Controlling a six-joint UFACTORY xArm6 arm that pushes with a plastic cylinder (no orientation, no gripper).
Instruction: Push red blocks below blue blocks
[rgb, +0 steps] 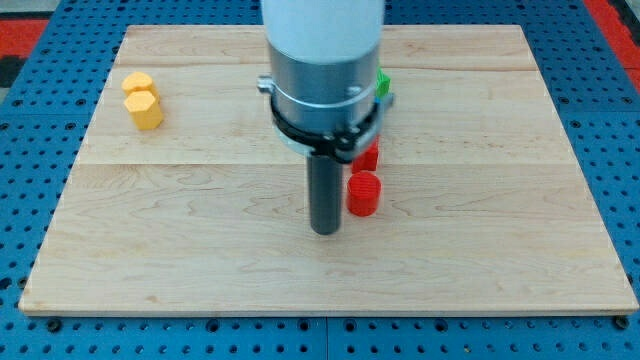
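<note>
**Ana:** Nearest the camera is the bare front edge of the wooden table (330, 295), and just above that my tip (326, 230) rests on the wood. It is a plain dark rod, so this tool has nothing to open or close and it holds nothing.

**Ben:** Where is it relative to the red blocks?

**Ana:** A red cylinder (364, 193) stands just to the view's right of my tip, very close; whether they touch I cannot tell. A second red block (368, 156) sits just above it, partly hidden by the arm's collar, so its shape is unclear.

**Ben:** And the blue blocks?

**Ana:** None show. The arm's wide body covers the middle top of the table, so they may lie behind it, or not be here at all. A sliver of a green block (383, 82) peeks out at the arm's right edge, near the top.

**Ben:** Anything else?

**Ana:** Two yellow blocks (142, 98), touching, far off at the view's left top, well apart from everything and of no concern to the task.

**Ben:** Why would the tip sit beside the cylinder?

**Ana:** My guess is that it is placed to nudge the reds sideways or to steer them. Both already lie low on the table, which suits ending up below any blue ones hidden higher up.
</note>
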